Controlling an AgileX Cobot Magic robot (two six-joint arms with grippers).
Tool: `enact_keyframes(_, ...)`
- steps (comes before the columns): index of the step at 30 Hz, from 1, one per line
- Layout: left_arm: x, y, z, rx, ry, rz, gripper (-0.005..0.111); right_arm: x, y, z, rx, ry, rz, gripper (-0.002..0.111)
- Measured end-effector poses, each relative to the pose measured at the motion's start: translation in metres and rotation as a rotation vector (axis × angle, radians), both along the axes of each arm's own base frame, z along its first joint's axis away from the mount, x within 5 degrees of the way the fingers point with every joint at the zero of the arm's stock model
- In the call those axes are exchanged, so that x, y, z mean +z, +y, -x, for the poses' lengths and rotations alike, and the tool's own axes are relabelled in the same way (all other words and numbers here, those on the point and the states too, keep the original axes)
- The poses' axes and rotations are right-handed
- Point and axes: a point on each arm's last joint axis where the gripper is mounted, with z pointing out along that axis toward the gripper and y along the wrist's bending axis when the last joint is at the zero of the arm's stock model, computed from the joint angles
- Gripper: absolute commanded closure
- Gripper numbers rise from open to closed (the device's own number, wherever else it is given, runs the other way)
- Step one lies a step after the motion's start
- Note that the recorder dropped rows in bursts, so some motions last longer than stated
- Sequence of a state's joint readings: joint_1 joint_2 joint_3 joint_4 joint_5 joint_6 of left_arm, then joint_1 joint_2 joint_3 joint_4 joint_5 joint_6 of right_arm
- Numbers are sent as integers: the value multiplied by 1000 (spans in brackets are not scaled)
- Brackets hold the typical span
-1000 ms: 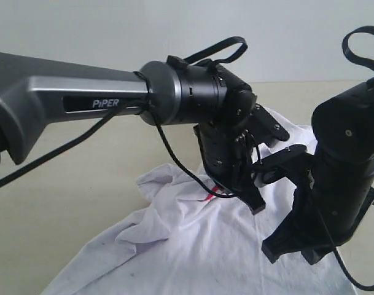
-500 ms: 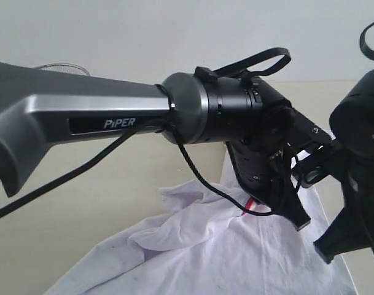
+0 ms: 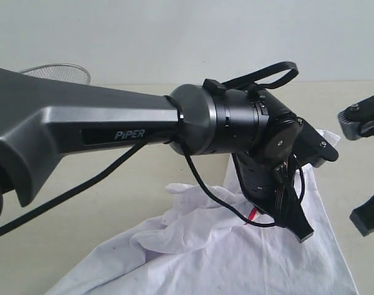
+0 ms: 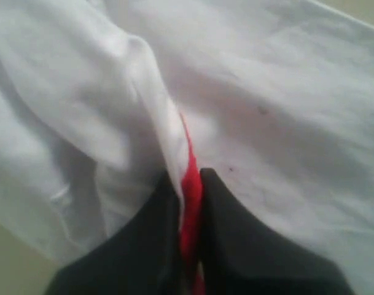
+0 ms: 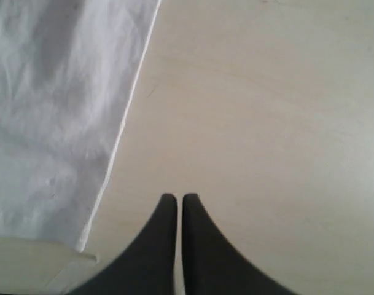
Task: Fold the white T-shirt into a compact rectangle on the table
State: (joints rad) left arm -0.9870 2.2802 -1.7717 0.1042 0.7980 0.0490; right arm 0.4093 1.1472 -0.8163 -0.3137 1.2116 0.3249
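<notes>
Item: white T-shirt (image 3: 236, 258). It lies rumpled on the surface (image 3: 113, 196), not yet folded to a rectangle. In the exterior view its long axis runs on a diagonal, from the near left corner up to the far right. The near part lies spread wide. The far end narrows to a strip that passes behind my left arm. A bunched ridge stands at the cloth's left edge.

My left fingers (image 4: 211, 190) are clamped on a raised fold of the shirt. A sliver of red print (image 4: 190, 178) is pinched between the two tips. The fold runs straight out from the tips, and white cloth fills the ground on both sides of them. In the exterior view this grip sits at mid-shirt, on the right-hand part of the cloth.

My right fingers (image 5: 165, 215) are drawn together, only a thin line showing between the tips. They hang over bare surface, just beside the shirt's straight hem (image 5: 122, 141) and not touching it. That hem runs nearly parallel to the fingers.

A wire-mesh basket (image 3: 58, 72) stands at the far left, well apart from the shirt.
</notes>
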Motion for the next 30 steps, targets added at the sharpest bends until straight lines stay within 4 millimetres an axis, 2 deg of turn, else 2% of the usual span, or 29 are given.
enact_keyframes(3, -9, -1, 1, 10, 28, -3, 102, 11, -7, 7, -35, -81, 7, 109)
enact_keyframes(6, -16, -4, 5, 6, 92, 16, 94, 21, -13, 13, -56, -147, 16, 109)
enact_keyframes(8, -16, -7, 11, -18, 151, 53, 81, 25, -16, 17, -57, -175, 11, 109)
enact_keyframes(11, -15, -14, 20, -60, 242, 123, 54, 28, -17, 19, -59, -192, 8, 109)
enact_keyframes(13, -13, -16, 24, -87, 282, 152, 40, 29, -17, 20, -59, -194, 7, 109)
enact_keyframes(14, -13, -17, 26, -94, 297, 163, 38, 29, -18, 20, -59, -196, 8, 109)
enact_keyframes(17, -10, -18, 27, -96, 314, 183, 42, 29, -18, 20, -58, -198, 12, 109)
enact_keyframes(21, 6, -18, 28, -102, 297, 211, 58, 30, -20, 19, -53, -209, 36, 109)
enact_keyframes(26, 51, -8, 24, -147, 152, 205, 62, 31, -21, 18, -56, -217, 47, 109)
enact_keyframes(30, 82, 14, 16, -106, 18, 104, 62, 31, -21, 18, -60, -218, 46, 109)
